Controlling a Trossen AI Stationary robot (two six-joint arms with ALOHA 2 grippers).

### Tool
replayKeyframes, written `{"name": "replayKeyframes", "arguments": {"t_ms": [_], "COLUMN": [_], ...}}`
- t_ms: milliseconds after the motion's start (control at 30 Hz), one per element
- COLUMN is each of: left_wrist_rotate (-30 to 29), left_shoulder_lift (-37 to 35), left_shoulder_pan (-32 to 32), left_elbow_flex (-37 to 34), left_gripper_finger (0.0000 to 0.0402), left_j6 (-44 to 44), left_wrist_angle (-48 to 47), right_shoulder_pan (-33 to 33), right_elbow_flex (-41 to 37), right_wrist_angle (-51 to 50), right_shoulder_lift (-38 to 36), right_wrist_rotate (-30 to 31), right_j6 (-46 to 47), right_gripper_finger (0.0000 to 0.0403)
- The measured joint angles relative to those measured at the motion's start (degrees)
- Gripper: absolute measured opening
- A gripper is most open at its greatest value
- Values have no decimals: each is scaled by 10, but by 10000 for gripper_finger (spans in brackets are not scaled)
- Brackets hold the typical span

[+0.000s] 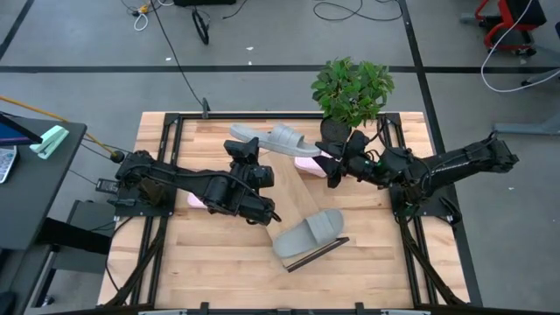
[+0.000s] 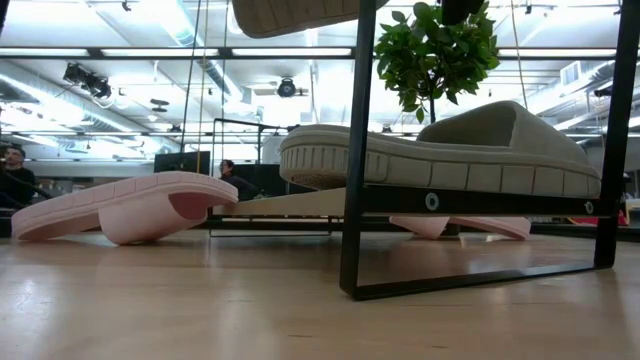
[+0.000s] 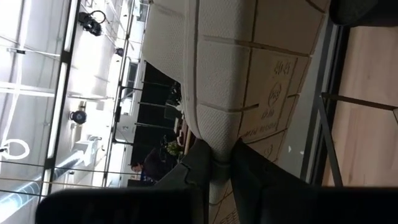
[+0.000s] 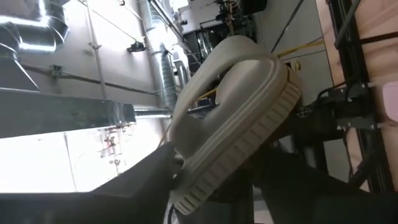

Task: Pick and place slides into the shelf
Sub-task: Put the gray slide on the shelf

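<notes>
Colours only. Table [image 1: 367,280]: pale light-wood slats, black metal frame. Shelf [image 1: 319,252]: same light wood, thin black wire ends. Grey-green slide [image 1: 308,233] on shelf, ridged edge; the other grey-green slide's sole shows a grid of grooves, fine dimpled texture, faint printed marks. Second grey-green slide [image 1: 271,138] at table 12 o'clock, same tone, ribbed side. Pink slide [image 1: 308,164] at about 1 o'clock, pale pink. Another pink slide [image 2: 125,208] near 9 o'clock, pale pink, deeper pink under the strap; mostly hidden from above. Plant [image 1: 353,87]: bright green leaves, pot looks black, hard to tell. Arms [image 1: 188,182]: black. Floor: grey with dark lines. Object [image 1: 51,140] at far 10 o'clock: mint green.
</notes>
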Motion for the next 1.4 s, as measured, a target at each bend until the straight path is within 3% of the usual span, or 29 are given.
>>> {"name": "replayKeyframes", "arguments": {"t_ms": [233, 333, 500, 700, 1000, 1400], "left_wrist_rotate": [9, 13, 19, 22, 20, 19], "left_shoulder_lift": [0, 0, 0, -1, -8, -25], "left_shoulder_pan": [1, 1, 1, -5, -29, -61], "left_elbow_flex": [0, 0, 0, 0, 0, 1], "left_gripper_finger": [43, 80, 162, 208, 198, 189], "left_j6": [-3, -11, -16, 25, 35, 28], "left_wrist_angle": [1, 2, 6, 6, 0, -4], "right_shoulder_pan": [0, 0, -1, -1, 4, 50], "right_elbow_flex": [0, 0, 0, 0, 0, 0], "right_wrist_angle": [-1, -4, -11, -50, -111, -275], "right_shoulder_lift": [0, 0, 0, -13, -54, -125], "right_wrist_rotate": [0, 1, 2, 1, -38, -49], "right_j6": [-33, -62, -69, -73, -101, -107], "right_gripper_finger": [83, 30, 30, 30, 30, 30]}}
